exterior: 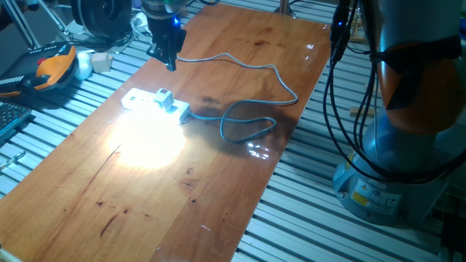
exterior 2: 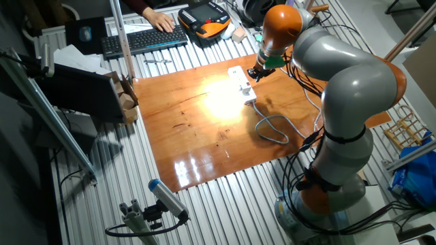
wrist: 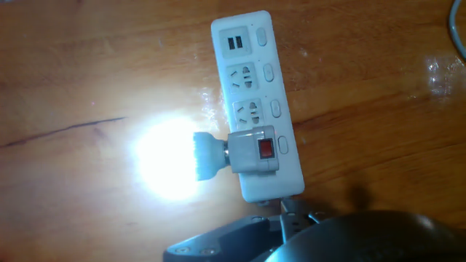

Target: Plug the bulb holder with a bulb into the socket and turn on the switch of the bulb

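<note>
White light is glowing from the bulb (wrist: 171,159); its bulb holder (wrist: 255,151) is sitting plugged in the socket (wrist: 256,102) on the table (exterior: 218,145). Tool (exterior: 167,60) is hovering above, apart from it; its fingers are together.

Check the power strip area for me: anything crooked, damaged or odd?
Nothing stands out. The bulb holder sits square in the power strip, its bulb glowing, and the cable loops loosely on the table.
</note>
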### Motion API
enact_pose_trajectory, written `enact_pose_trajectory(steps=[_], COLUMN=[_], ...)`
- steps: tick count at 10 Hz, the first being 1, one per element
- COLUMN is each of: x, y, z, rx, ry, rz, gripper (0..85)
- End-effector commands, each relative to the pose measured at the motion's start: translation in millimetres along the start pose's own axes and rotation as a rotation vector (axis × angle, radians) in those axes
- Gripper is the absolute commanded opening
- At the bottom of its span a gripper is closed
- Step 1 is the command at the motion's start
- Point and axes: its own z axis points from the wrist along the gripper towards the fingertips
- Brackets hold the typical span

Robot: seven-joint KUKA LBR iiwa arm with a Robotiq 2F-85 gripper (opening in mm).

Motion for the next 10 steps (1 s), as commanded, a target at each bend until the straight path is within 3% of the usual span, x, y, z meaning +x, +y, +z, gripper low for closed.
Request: enact_pose_trajectory(steps=[1, 3, 4, 5, 6, 8, 9, 10], x=[-0.1, -0.1, -0.1, -0.1, -0.1, 1.3, 9.6, 16.9], y=[0.2, 0.2, 0.2, 0.2, 0.2, 0.2, -0.5, -3.2], z=[0.0, 0.0, 0.0, 0.0, 0.0, -1.4, -6.5, -7.7], rx=[0.002, -0.007, 0.059, 0.015, -0.005, 0.004, 0.005, -0.008], ry=[0.013, 0.078, 0.105, 0.137, 0.12, 0.042, 0.017, 0.015], rz=[-0.006, -0.068, -0.143, -0.145, -0.134, -0.119, -0.116, -0.125], gripper=[0.0, 0.0, 0.0, 0.0, 0.0, 0.0, 0.0, 0.0])
